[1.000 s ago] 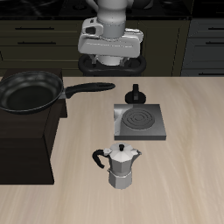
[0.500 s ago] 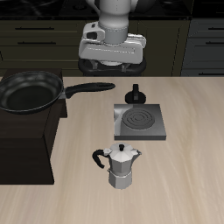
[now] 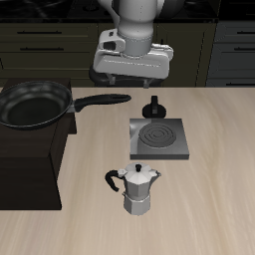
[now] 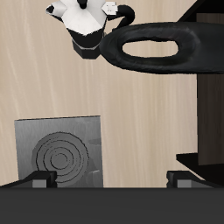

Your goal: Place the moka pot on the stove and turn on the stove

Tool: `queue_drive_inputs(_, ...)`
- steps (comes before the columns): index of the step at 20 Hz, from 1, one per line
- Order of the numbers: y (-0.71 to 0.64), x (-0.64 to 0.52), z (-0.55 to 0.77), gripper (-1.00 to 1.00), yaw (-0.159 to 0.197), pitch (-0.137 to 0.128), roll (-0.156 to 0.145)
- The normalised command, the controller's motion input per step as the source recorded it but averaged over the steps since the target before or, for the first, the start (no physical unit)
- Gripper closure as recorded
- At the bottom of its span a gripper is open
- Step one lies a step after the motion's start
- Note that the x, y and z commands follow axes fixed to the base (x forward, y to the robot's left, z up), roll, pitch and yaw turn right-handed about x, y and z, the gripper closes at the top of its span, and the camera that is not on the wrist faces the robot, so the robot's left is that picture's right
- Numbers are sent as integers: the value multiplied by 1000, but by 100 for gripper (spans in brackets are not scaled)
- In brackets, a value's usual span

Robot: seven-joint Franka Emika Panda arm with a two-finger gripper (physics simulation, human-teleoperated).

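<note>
The silver moka pot (image 3: 139, 189) stands upright on the table near its front edge, black handle to one side; it also shows in the wrist view (image 4: 85, 26). The grey stove (image 3: 157, 139) with its ring burner lies just behind the pot, apart from it, and shows in the wrist view (image 4: 59, 153). Its black knob (image 3: 154, 108) is at the stove's back edge. My gripper (image 3: 132, 78) hangs above the table's back edge, behind the stove, open and empty. In the wrist view (image 4: 109, 179) its jaws stand wide apart.
A black frying pan (image 3: 35, 105) rests on a dark raised block (image 3: 30, 159) beside the stove. Its long handle (image 3: 100, 100) points toward the stove and shows in the wrist view (image 4: 157, 48). Dark cabinets stand behind the table.
My gripper has come down and slightly forward, toward the stove's back edge. The moka pot, stove and pan have not moved.
</note>
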Motion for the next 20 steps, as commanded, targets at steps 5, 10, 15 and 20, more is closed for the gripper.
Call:
queue_drive_inputs(5,15,320,105,-100,-5,-13,-13)
queue_drive_inputs(10,-19,232,25,-100,-9,15,-22)
queue_drive_inputs(15,51,139,100,-100,7,-16,-13)
queue_drive_inputs(20,49,211,177,-100,3,-27,-6)
